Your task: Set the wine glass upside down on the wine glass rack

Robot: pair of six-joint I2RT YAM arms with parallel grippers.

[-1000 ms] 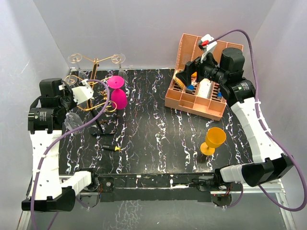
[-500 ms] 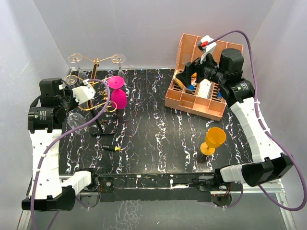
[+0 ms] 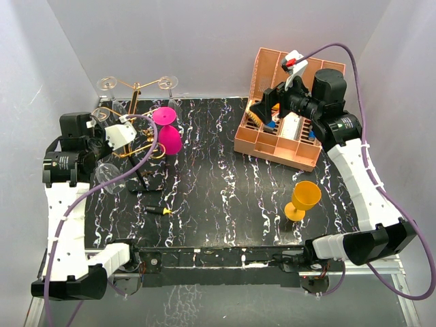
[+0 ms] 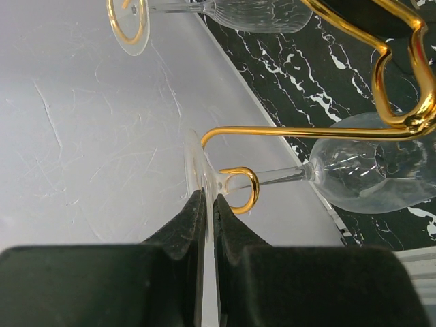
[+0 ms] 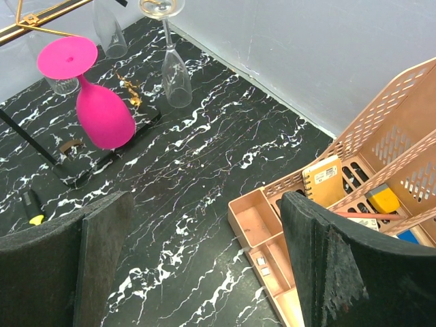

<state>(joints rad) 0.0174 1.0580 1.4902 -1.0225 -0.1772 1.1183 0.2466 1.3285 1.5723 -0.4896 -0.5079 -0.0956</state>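
At 9 o'clock on the table [image 3: 225, 204], the left pincer [image 4: 204, 204] is clamped tight on the flat foot of the glass [image 4: 368, 170]. In the last second the arm has slid a little toward 3 o'clock, and the bowl of the glass has gone with it. Now we see the thin stem lying inside a gold curl of the rack [image 4: 300, 131]. The foot is on one side of the curl and the bowl is on the other. We think the glass is almost hung, bowl down. What is left is to let go gently and back away. A pink glass [image 3: 167, 133] hangs near it, toward 3 o'clock. A yellow cup [image 3: 303, 197] stands at 4 o'clock. Up at 2 o'clock the right pincer [image 5: 204, 204] has not moved. Its fingers are wide apart, holding nothing, above the pink tray [image 3: 272, 146].
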